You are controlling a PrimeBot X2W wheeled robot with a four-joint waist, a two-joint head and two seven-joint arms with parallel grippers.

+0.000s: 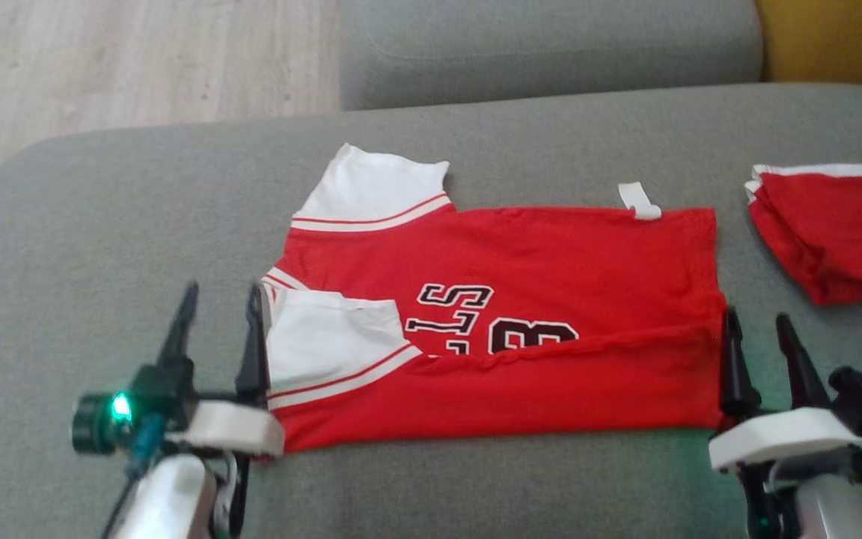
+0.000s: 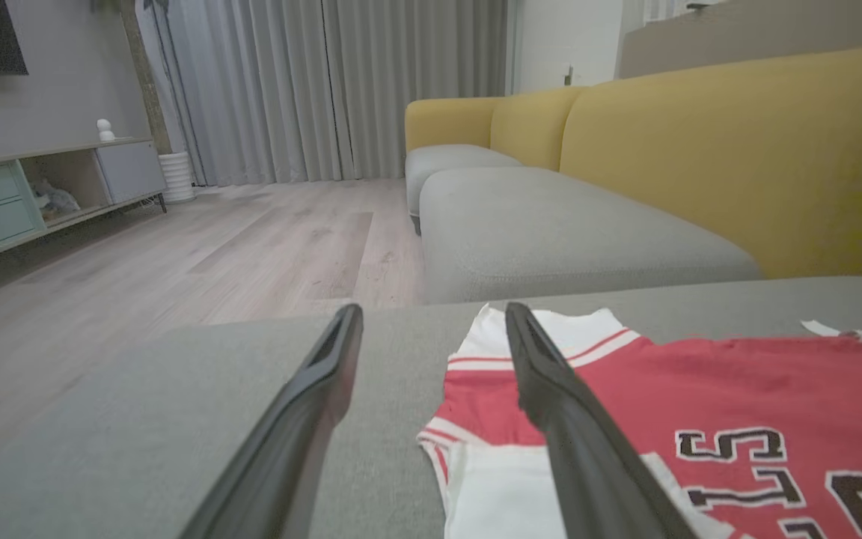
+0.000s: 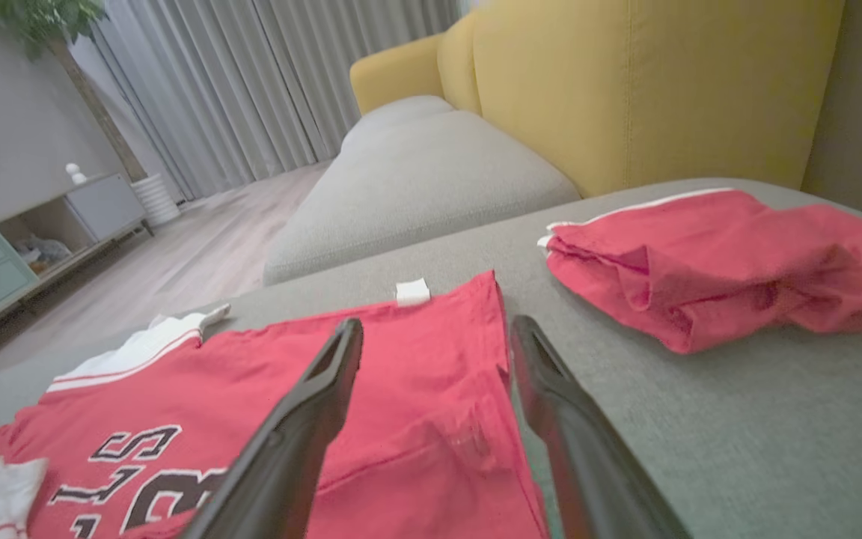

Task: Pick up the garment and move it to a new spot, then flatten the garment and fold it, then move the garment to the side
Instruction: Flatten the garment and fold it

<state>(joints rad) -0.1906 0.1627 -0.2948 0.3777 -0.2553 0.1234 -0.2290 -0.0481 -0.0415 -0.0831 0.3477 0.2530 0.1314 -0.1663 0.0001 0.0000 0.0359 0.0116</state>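
The garment (image 1: 536,254) is a red shirt with white sleeves and black lettering, lying flat on the grey cushion (image 1: 476,135). Its near long edge is folded up over the body, and one white sleeve lies on top at the left. My left gripper (image 1: 221,299) is open at the shirt's left end, with empty fingers just beside the folded sleeve (image 2: 498,486). At the right end my right gripper (image 1: 759,323) is open too, straddling the shirt's edge (image 3: 438,359) with nothing in it.
A second red garment (image 1: 835,232) lies bunched at the cushion's right side, also seen in the right wrist view as a red bundle (image 3: 715,262). Behind is another grey cushion (image 2: 551,224) and a yellow sofa back (image 2: 738,150). Wooden floor (image 1: 124,67) lies beyond the left edge.
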